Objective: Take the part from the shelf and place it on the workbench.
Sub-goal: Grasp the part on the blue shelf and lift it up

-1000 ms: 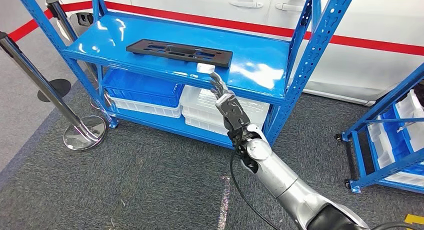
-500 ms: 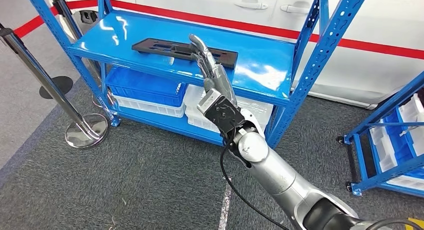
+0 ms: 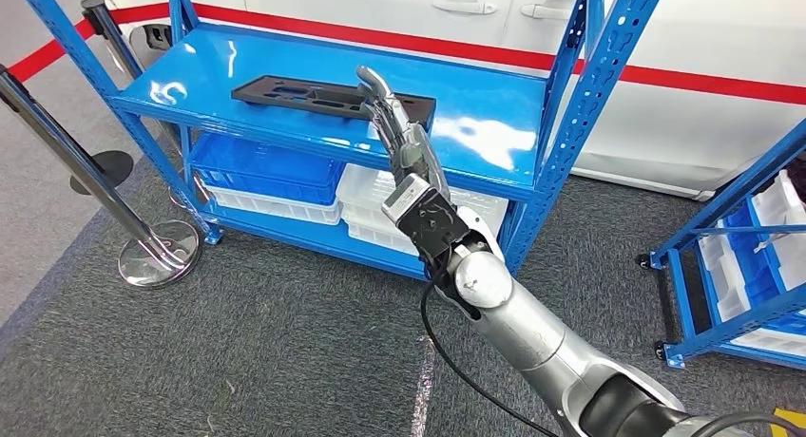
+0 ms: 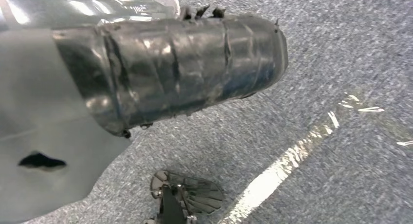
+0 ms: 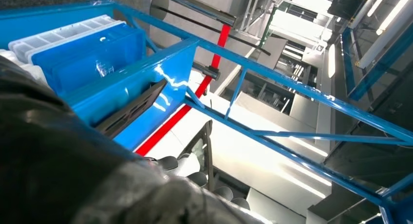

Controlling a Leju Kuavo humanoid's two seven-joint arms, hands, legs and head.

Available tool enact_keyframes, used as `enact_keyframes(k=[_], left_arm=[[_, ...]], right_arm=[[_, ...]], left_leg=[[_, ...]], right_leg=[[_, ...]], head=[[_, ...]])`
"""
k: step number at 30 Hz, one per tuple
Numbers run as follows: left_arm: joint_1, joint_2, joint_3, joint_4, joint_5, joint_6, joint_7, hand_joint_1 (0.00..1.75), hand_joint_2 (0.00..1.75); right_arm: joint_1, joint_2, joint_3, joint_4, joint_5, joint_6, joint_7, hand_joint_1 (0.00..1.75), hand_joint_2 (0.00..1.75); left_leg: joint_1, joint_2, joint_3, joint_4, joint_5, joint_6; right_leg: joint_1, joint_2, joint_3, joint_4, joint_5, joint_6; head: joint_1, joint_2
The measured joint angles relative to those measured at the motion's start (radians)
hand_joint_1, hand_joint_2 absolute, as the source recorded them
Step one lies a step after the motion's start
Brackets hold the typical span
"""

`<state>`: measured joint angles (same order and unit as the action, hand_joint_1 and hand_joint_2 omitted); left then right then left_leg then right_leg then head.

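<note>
The right hand (image 3: 404,142) stands in front of the black part (image 3: 304,92), and its fingers (image 3: 378,93) cover the part's right portion, so contact between fingertips and part cannot be told. In the right wrist view the hand's grey cover is blurred and hides most of the fingers (image 5: 187,168). In the left wrist view the left hand (image 4: 170,68) is blurred and its fingers lie hidden behind the cover

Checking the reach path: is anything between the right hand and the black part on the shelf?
Nothing. In the head view the right hand overlaps the black part near its right end; contact is unclear.
</note>
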<state>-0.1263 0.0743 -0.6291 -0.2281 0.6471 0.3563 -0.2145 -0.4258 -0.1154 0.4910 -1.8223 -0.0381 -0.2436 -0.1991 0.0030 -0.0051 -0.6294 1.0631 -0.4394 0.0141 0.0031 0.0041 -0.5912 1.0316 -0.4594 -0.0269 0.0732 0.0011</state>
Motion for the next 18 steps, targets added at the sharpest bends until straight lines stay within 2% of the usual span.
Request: enact_keyframes(k=[1, 4, 5, 6, 9, 10, 11, 12, 14, 15, 16, 18], left_arm=[[-0.001, 0.001, -0.002, 0.0, -0.001, 0.0, 0.001, 0.0, 0.0], [0.0, 0.001, -0.006, 0.0, -0.003, 0.0, 0.006, 0.0, 0.0], [0.001, 0.001, -0.006, 0.0, -0.004, 0.0, 0.007, 0.0, 0.0], [0.001, 0.0, -0.006, 0.0, -0.005, -0.001, 0.007, 0.0, 0.0], [-0.001, 0.0, -0.01, 0.0, -0.005, -0.001, 0.008, 0.0, 0.0], [0.0, 0.0, -0.011, 0.0, -0.005, -0.002, 0.009, 0.0, 0.0], [0.0, 0.0, -0.012, 0.0, -0.005, -0.004, 0.01, 0.0, 0.0], [0.001, 0.0, -0.012, 0.0, -0.004, -0.006, 0.013, 0.0, 0.0], [0.002, 0.0, -0.013, 0.0, -0.003, -0.015, 0.018, 0.0, 0.0], [0.002, 0.0, -0.013, 0.0, -0.003, -0.018, 0.019, 0.0, 0.0], [0.001, 0.0, -0.013, 0.0, -0.002, -0.021, 0.02, 0.0, 0.0], [-0.001, 0.0, -0.014, 0.0, -0.002, -0.023, 0.021, 0.0, 0.0]], right_arm=[[0.0, 0.0, 0.0, 0.0, -0.005, 0.001, 0.0, 0.0, 0.0], [0.004, 0.0, 0.0, 0.0, -0.047, 0.013, -0.004, 0.0, 0.0], [0.005, 0.0, 0.0, 0.0, -0.064, 0.018, -0.007, 0.0, 0.0], [0.005, 0.0, 0.0, 0.0, -0.079, 0.023, -0.01, 0.0, 0.0], [0.008, 0.0, 0.0, 0.001, -0.107, 0.033, -0.014, 0.0, 0.0], [0.011, 0.0, 0.0, 0.002, -0.116, 0.036, -0.014, 0.0, 0.0], [0.013, 0.0, 0.0, 0.003, -0.128, 0.039, -0.016, 0.0, 0.0], [0.015, 0.0, 0.0, 0.005, -0.144, 0.044, -0.019, 0.0, 0.0], [0.015, -0.001, 0.0, 0.006, -0.179, 0.054, -0.028, 0.0, 0.0], [0.014, 0.0, 0.0, 0.007, -0.194, 0.059, -0.032, 0.0, 0.0], [0.014, 0.0, 0.0, 0.007, -0.204, 0.062, -0.035, 0.0, 0.0], [0.015, 0.0, 0.001, 0.008, -0.214, 0.068, -0.038, 0.0, 0.0]], left_leg=[[-0.004, 0.0, 0.014, -0.031, 0.001, 0.005], [-0.006, 0.0, 0.032, -0.063, -0.004, 0.019], [-0.004, 0.0, 0.04, -0.07, -0.003, 0.023], [-0.001, 0.0, 0.048, -0.074, -0.001, 0.026], [0.001, 0.0, 0.057, -0.076, -0.003, 0.032], [0.001, 0.0, 0.059, -0.076, -0.006, 0.032], [0.002, 0.0, 0.062, -0.074, -0.011, 0.031], [0.004, -0.001, 0.067, -0.072, -0.017, 0.029], [0.008, -0.002, 0.079, -0.065, -0.033, 0.021], [0.009, -0.002, 0.082, -0.061, -0.04, 0.015], [0.009, -0.002, 0.083, -0.058, -0.046, 0.009], [0.009, -0.001, 0.083, -0.051, -0.052, -0.004]], right_leg=[[0.0, 0.0, 0.0, -0.002, 0.0, 0.004], [-0.002, -0.001, 0.0, 0.007, 0.008, 0.02], [-0.002, -0.001, -0.003, 0.02, 0.004, 0.025], [-0.003, -0.001, -0.015, 0.046, -0.013, 0.029], [-0.009, 0.0, -0.1, 0.208, -0.088, 0.045], [-0.013, 0.0, -0.127, 0.249, -0.097, 0.05], [-0.017, -0.001, -0.14, 0.259, -0.088, 0.054], [-0.02, -0.001, -0.136, 0.231, -0.059, 0.058], [-0.024, -0.002, -0.093, 0.111, 0.021, 0.059], [-0.021, -0.002, -0.075, 0.053, 0.037, 0.056], [-0.018, -0.003, -0.063, 0.02, 0.045, 0.049], [-0.011, -0.003, -0.056, 0.002, 0.033, 0.034]], head=[[0.0, 0.0], [0.001, 0.0], [0.002, 0.0], [0.003, 0.0], [0.005, 0.0], [0.005, 0.0], [0.006, 0.0], [0.006, 0.0], [0.006, 0.0], [0.005, 0.0], [0.005, 0.0], [0.006, 0.0]])
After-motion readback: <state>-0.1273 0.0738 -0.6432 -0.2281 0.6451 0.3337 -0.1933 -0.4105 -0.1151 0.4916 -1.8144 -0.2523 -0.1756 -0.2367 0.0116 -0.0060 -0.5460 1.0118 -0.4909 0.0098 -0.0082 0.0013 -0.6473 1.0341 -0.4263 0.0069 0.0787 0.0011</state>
